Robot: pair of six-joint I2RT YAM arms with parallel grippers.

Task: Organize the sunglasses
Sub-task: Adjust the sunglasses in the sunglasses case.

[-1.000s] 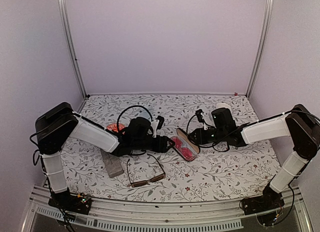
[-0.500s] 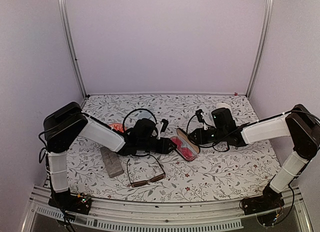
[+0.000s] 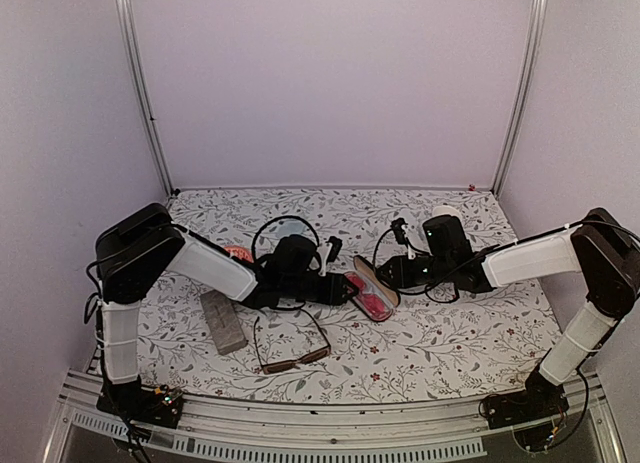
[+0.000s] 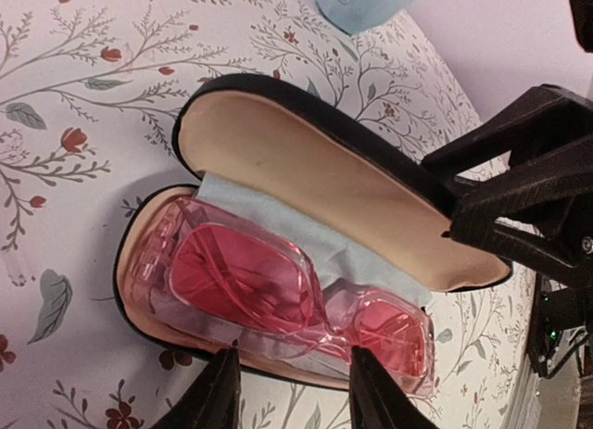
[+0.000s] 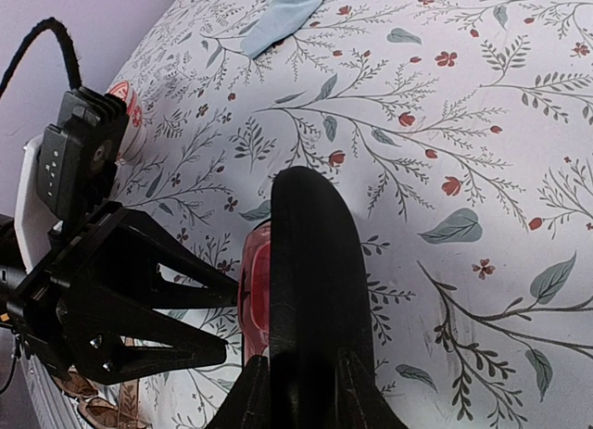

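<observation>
Pink-red sunglasses (image 4: pixel 278 290): lying in the tray of the open black oval case (image 4: pixel 324 160), mid-surface (image 3: pixel 450 333). Brown-framed sunglasses (image 3: pixel 290 349): temples unfolded, on the surface towards the near edge, beside the grey case (image 3: pixel 223 323).

Right fingers (image 5: pixel 255 392): clamped on the case lid, holding it up. Left fingers (image 4: pixel 220 392): apart at the tray's near rim, straddling the middle of the pink frame and gripping nothing.

Assessment: both pairs look light, stiff and smooth, with lenses liable to scratch. The slim brown temples appear the most fragile part. Recommended hold is the bridge or frame front, not the lenses.
</observation>
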